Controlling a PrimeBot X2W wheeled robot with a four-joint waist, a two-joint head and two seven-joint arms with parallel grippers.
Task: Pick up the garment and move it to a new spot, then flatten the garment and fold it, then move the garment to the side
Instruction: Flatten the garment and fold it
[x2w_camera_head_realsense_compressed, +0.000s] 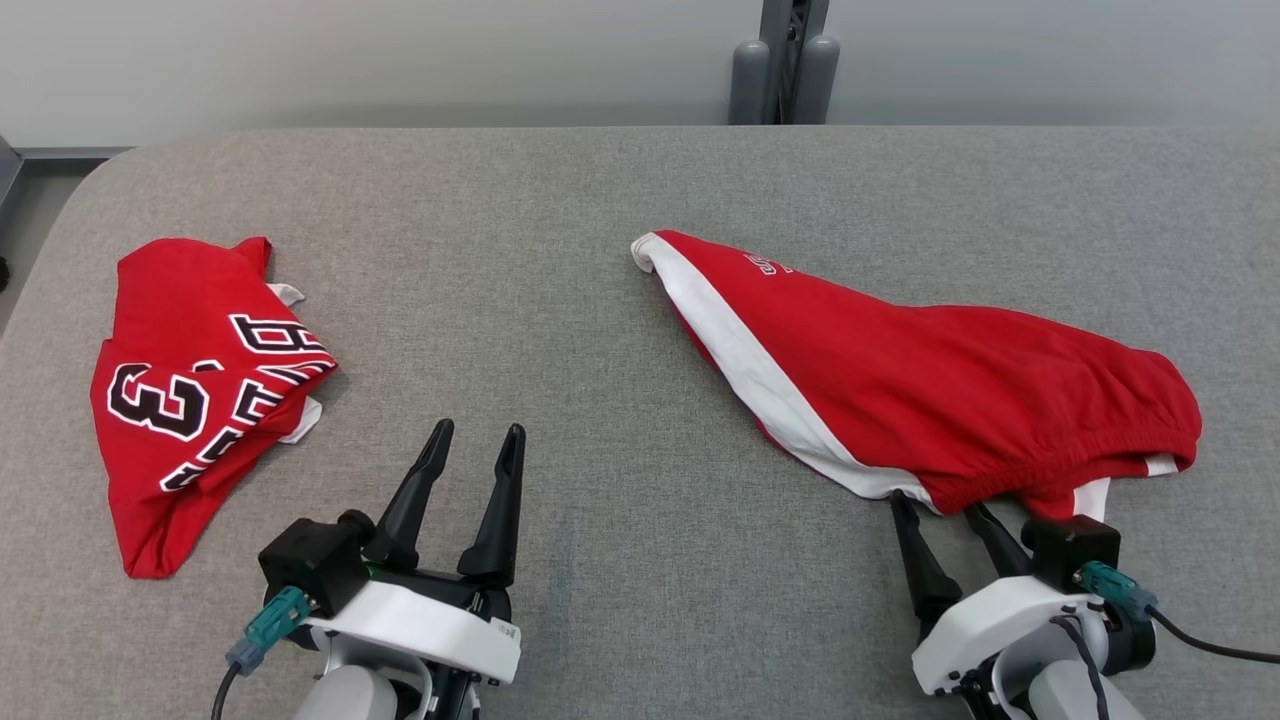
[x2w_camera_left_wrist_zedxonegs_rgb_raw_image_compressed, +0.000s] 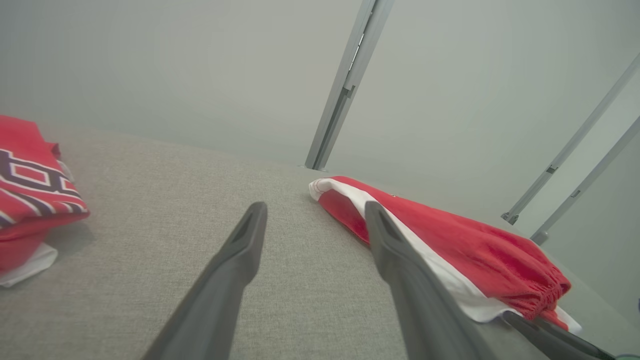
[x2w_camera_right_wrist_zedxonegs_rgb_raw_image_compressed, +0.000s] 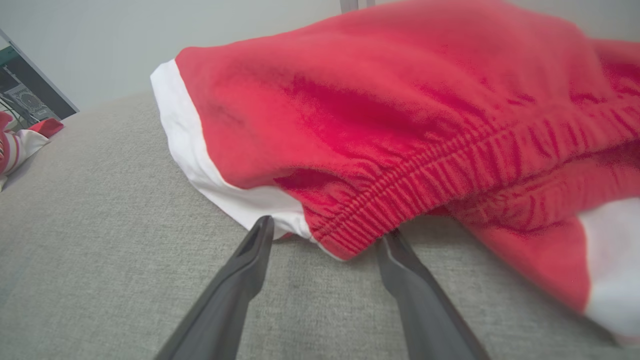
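Note:
Red shorts (x2w_camera_head_realsense_compressed: 900, 370) with a white side stripe and an elastic waistband lie crumpled on the right half of the grey table (x2w_camera_head_realsense_compressed: 560, 300). My right gripper (x2w_camera_head_realsense_compressed: 940, 510) is open at their near edge, its fingertips touching the waistband hem (x2w_camera_right_wrist_zedxonegs_rgb_raw_image_compressed: 350, 235), which partly covers them. The right wrist view shows the shorts (x2w_camera_right_wrist_zedxonegs_rgb_raw_image_compressed: 375, 115) bulging up just past the fingers. My left gripper (x2w_camera_head_realsense_compressed: 478, 432) stands open over bare table at the lower left, holding nothing. In the left wrist view the shorts (x2w_camera_left_wrist_zedxonegs_rgb_raw_image_compressed: 450, 235) lie to the right of that gripper (x2w_camera_left_wrist_zedxonegs_rgb_raw_image_compressed: 315, 207).
A red jersey (x2w_camera_head_realsense_compressed: 190, 390) with black and white lettering lies bunched near the table's left edge, also seen as the jersey (x2w_camera_left_wrist_zedxonegs_rgb_raw_image_compressed: 30, 185). A grey post (x2w_camera_head_realsense_compressed: 782, 60) stands behind the table's far edge. The table's rounded left corner is near the jersey.

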